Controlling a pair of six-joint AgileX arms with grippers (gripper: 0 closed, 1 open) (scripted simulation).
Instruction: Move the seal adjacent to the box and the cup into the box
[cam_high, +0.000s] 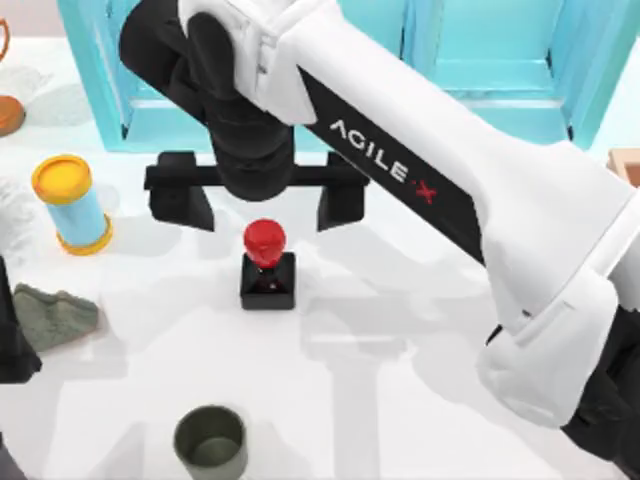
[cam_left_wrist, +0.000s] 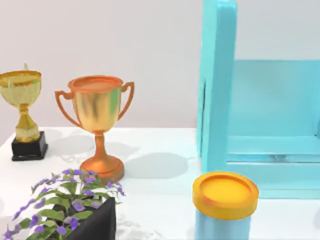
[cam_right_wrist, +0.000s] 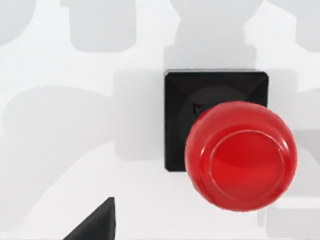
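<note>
The right arm reaches from the bench's right edge across the middle of the white bench (cam_high: 400, 400), and its right gripper (cam_high: 258, 205) hangs above the bench just behind the small seal (cam_high: 267, 265), a black cube-like base with a glossy red round knob on top. The 2 black fingers (cam_high: 181, 203) are spread wide apart on their crossbar and hold nothing. The seal stands upright near the centre of the bench, free of the fingers. In the right wrist view the seal (cam_right_wrist: 235, 150) sits directly below the camera, knob uppermost, on bare white surface.

The small dark olive-green cylindrical cup (cam_high: 211, 443) stands upright near the front edge of the bench, left of centre and well apart from the seal. A sliver of the light tan wooden box (cam_high: 626, 165) shows at the right edge of the bench.

The large turquoise shelf unit (cam_high: 480, 70) runs along the back edge. Near the left edge stands a light-blue cylinder with yellow ends (cam_high: 72, 203), and in front of it lies a grey rock-like lump (cam_high: 55, 315).

The left wrist view faces the back-left corner, taking in a copper-coloured trophy cup (cam_left_wrist: 96, 125), a gold trophy on a black base (cam_left_wrist: 23, 117) and a purple-flowered plant (cam_left_wrist: 65, 207). I cannot tell whether the left gripper is open or closed.
</note>
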